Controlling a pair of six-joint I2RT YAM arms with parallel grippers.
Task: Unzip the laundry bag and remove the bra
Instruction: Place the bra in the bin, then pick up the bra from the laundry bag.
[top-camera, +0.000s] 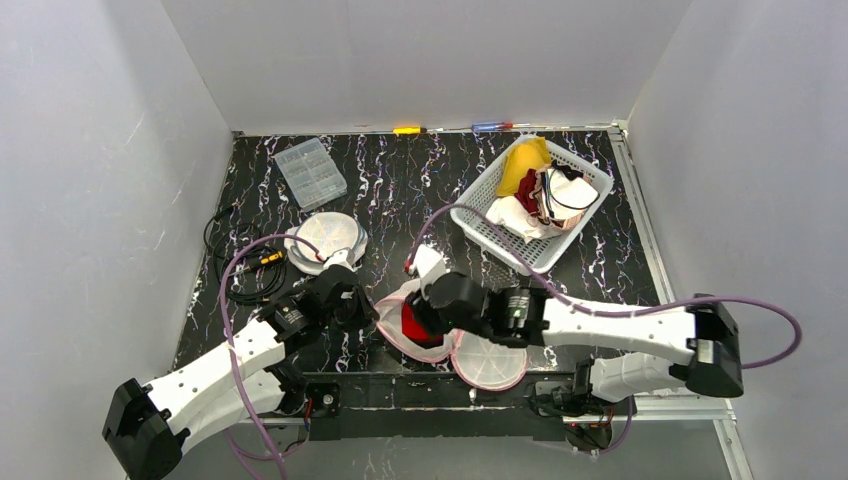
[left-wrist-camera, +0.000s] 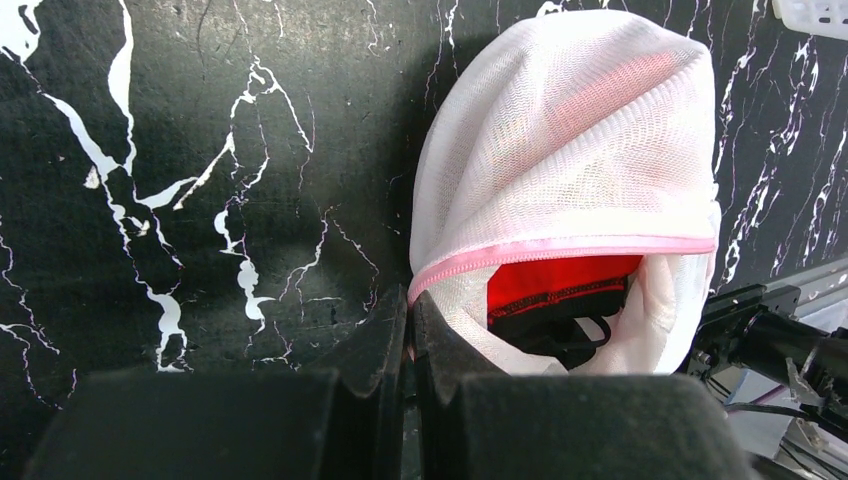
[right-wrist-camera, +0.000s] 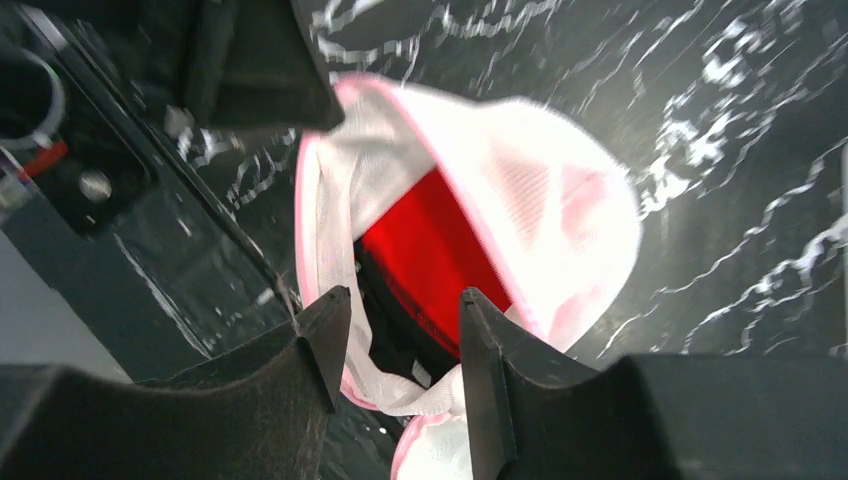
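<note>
Two right jaws parted, bra (right-wrist-camera: 440, 255) beyond them — inside laundry bag (right-wrist-camera: 565, 200).

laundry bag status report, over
left gripper shut on laundry bag edge; right gripper open at its mouth; bag unzipped, red bra inside

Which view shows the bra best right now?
Left wrist: the bra sits sharp in the open bag, red with black trim. Right wrist shows it blurred beyond the fingers; top shows only a small red patch.
</note>
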